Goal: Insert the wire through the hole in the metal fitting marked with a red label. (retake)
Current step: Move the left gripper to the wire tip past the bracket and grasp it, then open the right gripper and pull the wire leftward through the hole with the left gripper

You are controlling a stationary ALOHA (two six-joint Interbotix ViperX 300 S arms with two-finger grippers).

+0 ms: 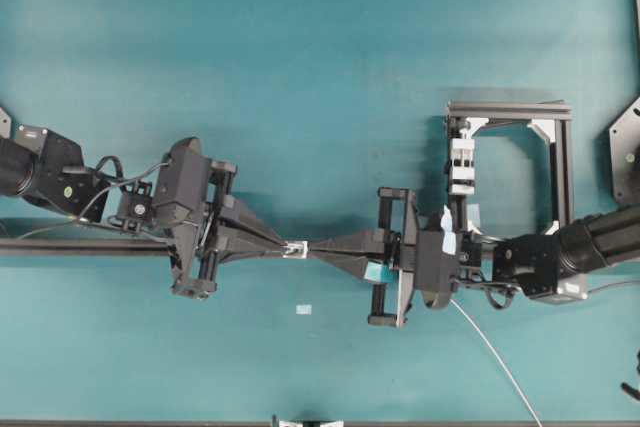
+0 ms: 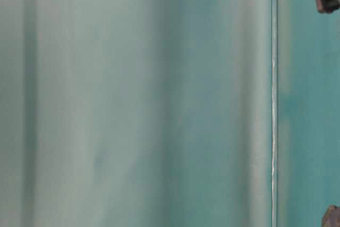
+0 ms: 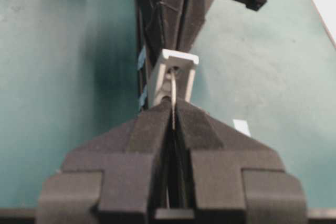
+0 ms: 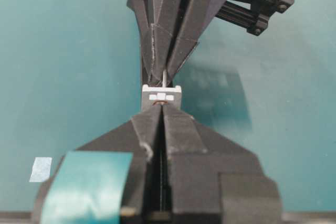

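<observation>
I have both arms reaching in toward the middle of the table, the left gripper (image 1: 272,244) pointing toward three o'clock and the right gripper (image 1: 322,250) toward nine o'clock, tips nearly nose to nose. My left jaws are pressed together, the fingers (image 3: 152,129) meeting along a thin seam. My right jaws are likewise squeezed tight, with the wrist level behind them.

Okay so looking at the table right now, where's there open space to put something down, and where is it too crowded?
Bare table spans everything above both arms, left of the black frame. A strip below the arms holds only the tape patch and wire. Crowded: mid-table, where left claw and right claw meet at the metal fitting.
</observation>
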